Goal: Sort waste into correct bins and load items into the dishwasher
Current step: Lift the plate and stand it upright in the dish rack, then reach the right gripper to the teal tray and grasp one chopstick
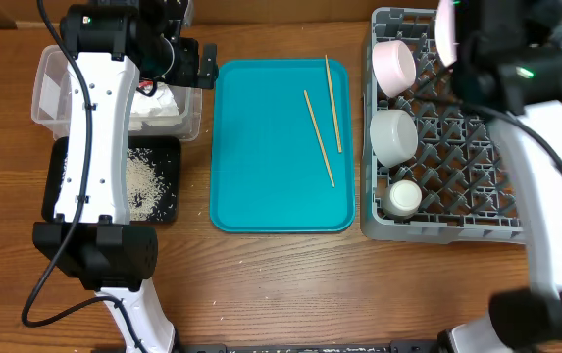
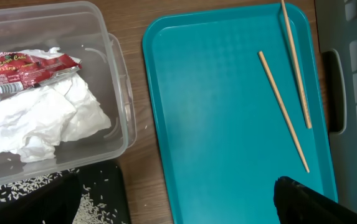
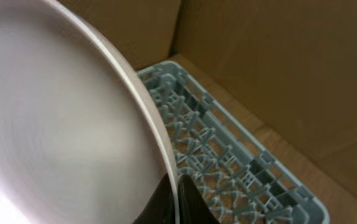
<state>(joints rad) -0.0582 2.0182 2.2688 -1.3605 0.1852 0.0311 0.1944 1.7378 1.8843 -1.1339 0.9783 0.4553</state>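
My right gripper (image 3: 177,186) is shut on the rim of the pale white-pink plate (image 3: 53,118), holding it on edge over the back of the grey dish rack (image 3: 228,149). In the overhead view the plate (image 1: 446,31) shows beside the right wrist. The rack (image 1: 477,137) holds two bowls (image 1: 393,64) (image 1: 394,135) and a cup (image 1: 404,199). Two chopsticks (image 1: 333,103) (image 1: 319,137) lie on the teal tray (image 1: 261,147). My left gripper (image 2: 178,211) is open and empty, between the clear tub (image 2: 119,68) and the teal tray. The tub holds the red wrapper (image 2: 28,68) and napkin (image 2: 41,121).
The black tray (image 1: 168,147) in front of the tub holds loose rice (image 1: 143,181). A few grains lie on the wood by the tub. A cardboard wall (image 3: 278,56) stands behind the rack.
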